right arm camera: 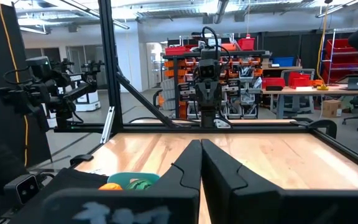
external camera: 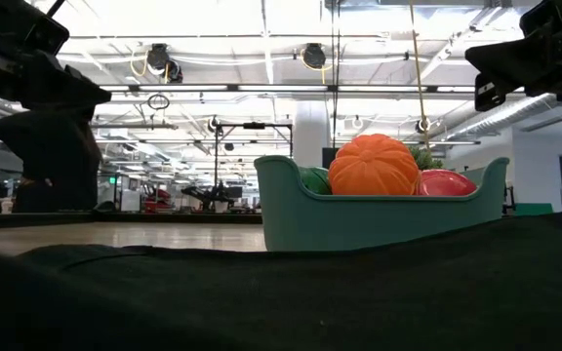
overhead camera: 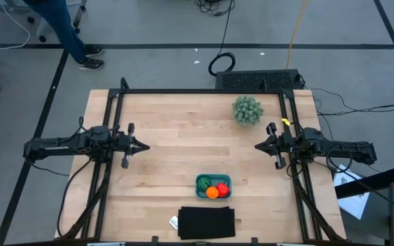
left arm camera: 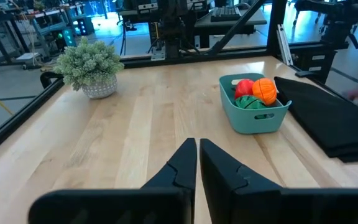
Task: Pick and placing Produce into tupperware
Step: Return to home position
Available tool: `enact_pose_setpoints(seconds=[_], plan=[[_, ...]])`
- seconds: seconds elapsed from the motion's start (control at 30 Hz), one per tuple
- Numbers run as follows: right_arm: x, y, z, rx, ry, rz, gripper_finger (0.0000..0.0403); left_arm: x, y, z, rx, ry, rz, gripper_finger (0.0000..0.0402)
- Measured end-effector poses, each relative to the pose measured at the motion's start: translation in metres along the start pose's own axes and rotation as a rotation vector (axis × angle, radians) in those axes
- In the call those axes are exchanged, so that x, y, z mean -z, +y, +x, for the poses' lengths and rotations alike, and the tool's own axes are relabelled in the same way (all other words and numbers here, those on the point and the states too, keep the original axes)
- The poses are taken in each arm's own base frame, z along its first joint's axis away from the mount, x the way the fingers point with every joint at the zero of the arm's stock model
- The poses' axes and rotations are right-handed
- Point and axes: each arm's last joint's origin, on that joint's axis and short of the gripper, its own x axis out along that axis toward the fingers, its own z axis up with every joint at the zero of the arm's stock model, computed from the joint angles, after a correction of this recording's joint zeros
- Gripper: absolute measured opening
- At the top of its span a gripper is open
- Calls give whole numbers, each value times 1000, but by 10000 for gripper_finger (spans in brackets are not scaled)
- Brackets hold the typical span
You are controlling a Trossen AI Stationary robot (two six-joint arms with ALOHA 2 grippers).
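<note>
Now | toy produce (overhead camera: 213,190) sits inside container (overhead camera: 200,182) | left end effector (overhead camera: 145,145) and right end effector (overhead camera: 256,145) clenched, empty, well apart from it | advice: pull back level, slowly.

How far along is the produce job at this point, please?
Packing looks done: the red toy, orange ball and green striped toy all lie in the teal container. Nothing is in hand: the left gripper and right gripper are shut and empty, at opposite sides of the table. No loose produce shows, so nothing seems left to pack.
</note>
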Motion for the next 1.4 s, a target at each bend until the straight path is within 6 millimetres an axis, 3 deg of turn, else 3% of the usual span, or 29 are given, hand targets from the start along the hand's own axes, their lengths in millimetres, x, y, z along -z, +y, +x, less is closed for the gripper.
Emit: enact_pose_setpoints(seconds=[0.37,0.7,1.17,1.4], plan=[[0,0,0,0,1,0,0,0,0,0,0,0,-2,2],[0,0,0,-1,1,0,0,0,0,0,0,0,-2,27],[0,0,0,-1,1,0,0,0,0,0,0,0,-2,2],[0,0,0,-1,1,0,0,0,0,0,0,0,-2,22]])
